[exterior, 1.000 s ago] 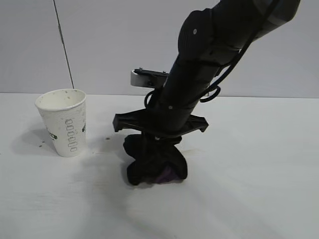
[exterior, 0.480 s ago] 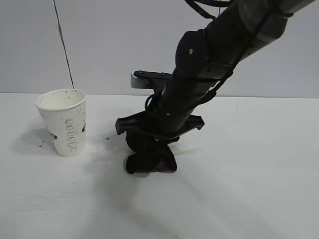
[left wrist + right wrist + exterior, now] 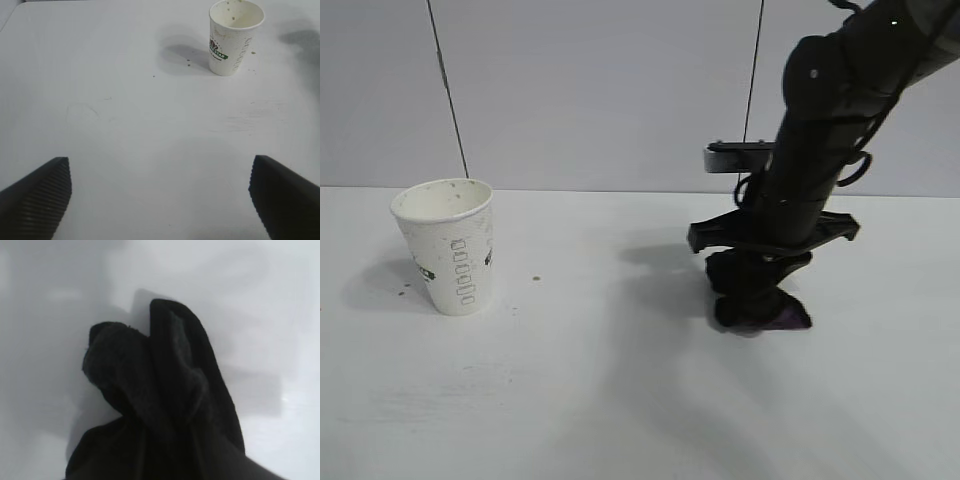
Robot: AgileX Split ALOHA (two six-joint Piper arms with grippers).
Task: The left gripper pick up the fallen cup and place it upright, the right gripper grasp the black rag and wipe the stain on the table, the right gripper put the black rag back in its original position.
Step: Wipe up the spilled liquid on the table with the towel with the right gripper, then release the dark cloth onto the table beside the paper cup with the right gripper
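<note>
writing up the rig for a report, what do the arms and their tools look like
The right arm is thick, black and jointed, with black cables looping along it, small pale screw heads and a light-grey plate sticking out behind the wrist. The right tool has a wide black crossbar above its fingers. The left tool shows only in its wrist view: two black fingers with fine ribbed pads, tapering toward the tips.

The white paper cup (image 3: 446, 245) with green markings is standing upright toward the desk's (image 3: 620, 400) left edge. The bunched black rag (image 3: 756, 300), showing a purple patch, is touching the desk well right of it, gripped by the right pincer (image 3: 750, 285).
</note>
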